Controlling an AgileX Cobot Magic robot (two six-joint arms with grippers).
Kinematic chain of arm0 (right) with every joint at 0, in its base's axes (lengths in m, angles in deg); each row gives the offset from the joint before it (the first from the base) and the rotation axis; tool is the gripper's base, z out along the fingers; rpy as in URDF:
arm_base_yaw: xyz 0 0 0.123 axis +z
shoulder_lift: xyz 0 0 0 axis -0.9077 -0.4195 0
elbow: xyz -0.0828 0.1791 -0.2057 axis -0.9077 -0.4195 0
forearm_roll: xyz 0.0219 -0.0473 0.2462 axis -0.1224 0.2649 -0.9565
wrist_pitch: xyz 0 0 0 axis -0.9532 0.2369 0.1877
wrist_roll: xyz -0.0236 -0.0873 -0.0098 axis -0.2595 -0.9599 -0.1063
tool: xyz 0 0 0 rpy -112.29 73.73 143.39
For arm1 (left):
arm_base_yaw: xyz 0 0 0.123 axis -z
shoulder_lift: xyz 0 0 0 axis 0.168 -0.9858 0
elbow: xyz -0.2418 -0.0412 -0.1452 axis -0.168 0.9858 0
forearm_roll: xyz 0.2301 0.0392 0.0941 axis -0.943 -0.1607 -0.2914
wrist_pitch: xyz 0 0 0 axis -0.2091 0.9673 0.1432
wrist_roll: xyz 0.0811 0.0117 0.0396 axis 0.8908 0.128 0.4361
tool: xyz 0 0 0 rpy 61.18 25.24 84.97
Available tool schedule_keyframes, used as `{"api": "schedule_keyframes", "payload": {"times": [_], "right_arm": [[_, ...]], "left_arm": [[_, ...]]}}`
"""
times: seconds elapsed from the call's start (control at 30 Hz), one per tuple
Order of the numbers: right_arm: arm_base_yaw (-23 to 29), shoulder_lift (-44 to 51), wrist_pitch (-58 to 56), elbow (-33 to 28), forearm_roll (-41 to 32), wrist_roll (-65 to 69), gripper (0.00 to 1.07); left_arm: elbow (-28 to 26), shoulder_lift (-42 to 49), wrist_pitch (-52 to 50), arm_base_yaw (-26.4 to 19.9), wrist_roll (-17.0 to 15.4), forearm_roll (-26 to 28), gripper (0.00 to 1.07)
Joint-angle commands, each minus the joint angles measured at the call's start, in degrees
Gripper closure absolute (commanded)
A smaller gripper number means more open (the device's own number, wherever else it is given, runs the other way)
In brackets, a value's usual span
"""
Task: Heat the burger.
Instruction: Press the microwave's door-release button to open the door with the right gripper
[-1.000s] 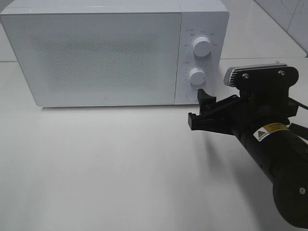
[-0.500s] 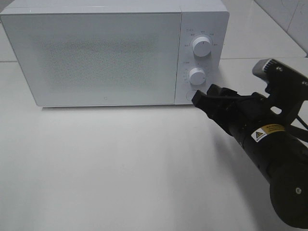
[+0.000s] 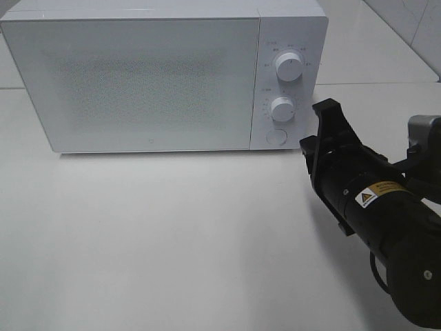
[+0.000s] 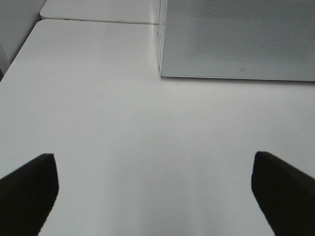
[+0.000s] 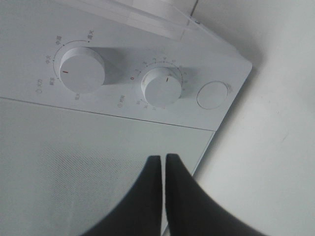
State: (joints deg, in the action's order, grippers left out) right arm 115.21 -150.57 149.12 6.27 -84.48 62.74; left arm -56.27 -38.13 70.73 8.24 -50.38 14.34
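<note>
The burger is out of view in every frame. A white microwave [image 3: 151,76] stands at the back of the table with its frosted door shut. My right gripper [image 3: 324,107] hangs just right of the control panel, turned on edge, its two black fingers pressed together on nothing. In the right wrist view the same right gripper [image 5: 162,160] points at the door's lower corner, below the lower knob [image 5: 161,86]. My left gripper [image 4: 155,172] is open over bare table, both fingers [image 4: 29,184] wide apart, with the microwave's front [image 4: 236,39] ahead of it.
The panel carries an upper knob [image 3: 288,66], a lower knob [image 3: 282,109] and a round button [image 3: 275,136]. White table [image 3: 172,234] stretches in front of the microwave. A tiled wall [image 3: 413,21] rises at the back right.
My right gripper has stayed shut, rolled onto its edge and drawn back to the right from the round button. The left gripper has stayed open.
</note>
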Motion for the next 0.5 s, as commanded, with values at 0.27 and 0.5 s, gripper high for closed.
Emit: {"api": "schedule_keyframes", "payload": {"times": [0.27, 0.5], "right_arm": [[0.0, -1.55, -0.52, 0.46, 3.32, 12.89, 1.07], [0.0, -5.96, -0.57, 1.15, 3.67, 18.74, 1.07]], "left_arm": [[0.06, 0.86, -0.4, 0.11, -0.11, 0.06, 0.06], [0.06, 0.86, -0.4, 0.11, -0.11, 0.06, 0.06]]}}
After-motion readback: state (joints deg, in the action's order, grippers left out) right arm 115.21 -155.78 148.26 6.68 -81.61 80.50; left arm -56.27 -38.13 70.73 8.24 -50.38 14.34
